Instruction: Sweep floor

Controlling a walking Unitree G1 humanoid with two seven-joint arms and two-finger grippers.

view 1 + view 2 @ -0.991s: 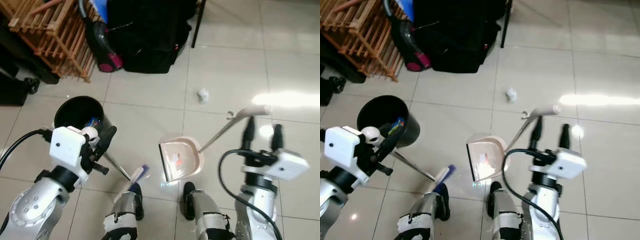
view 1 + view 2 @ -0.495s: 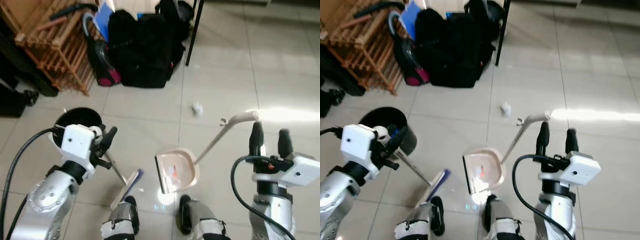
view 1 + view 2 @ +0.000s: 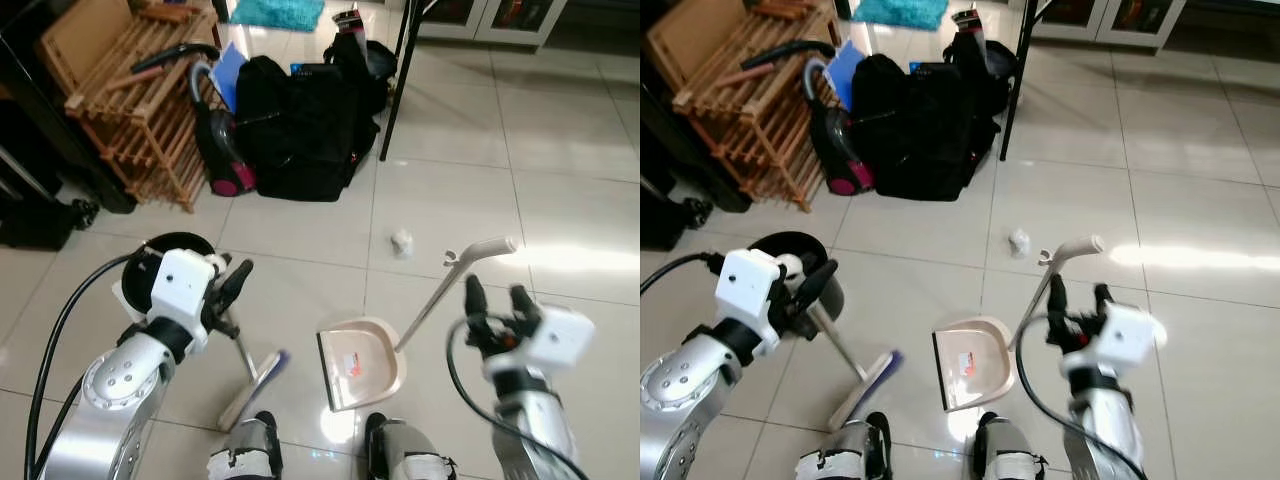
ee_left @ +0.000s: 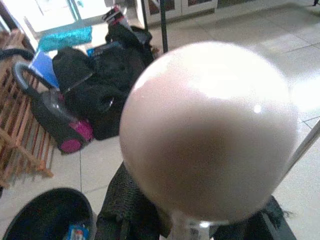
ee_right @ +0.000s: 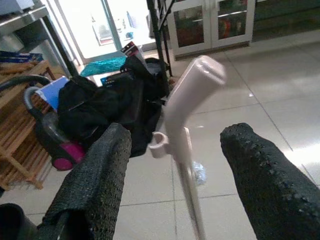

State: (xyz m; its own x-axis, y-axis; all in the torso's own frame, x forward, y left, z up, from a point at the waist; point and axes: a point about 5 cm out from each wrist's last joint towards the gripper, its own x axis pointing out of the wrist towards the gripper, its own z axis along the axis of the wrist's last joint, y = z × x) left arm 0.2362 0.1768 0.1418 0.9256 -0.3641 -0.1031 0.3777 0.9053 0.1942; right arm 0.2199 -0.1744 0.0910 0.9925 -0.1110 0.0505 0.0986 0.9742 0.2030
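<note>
2 tools are in play. The left gripper (image 3: pixel 228 290) is closed around the thin metal broom (image 3: pixel 253 375) handle, with the brush head on the floor (image 3: pixel 580 140) below and inward of it. The right gripper (image 3: pixel 492 302) is spread wide and holds nothing; the dustpan handle (image 5: pixel 192 87) rises ahead of its fingertips without visible contact. The dustpan (image 3: pixel 362 362) sits on the tiles below and inward of that gripper, with a red and white label inside. A crumpled paper scrap (image 3: pixel 402 241) lies beyond both grippers. If the right gripper closes off-centre, it would likely knock the free-standing handle and tip the pan. The bin (image 3: pixel 160 250), just behind the left gripper, could be bumped on a backswing.
</note>
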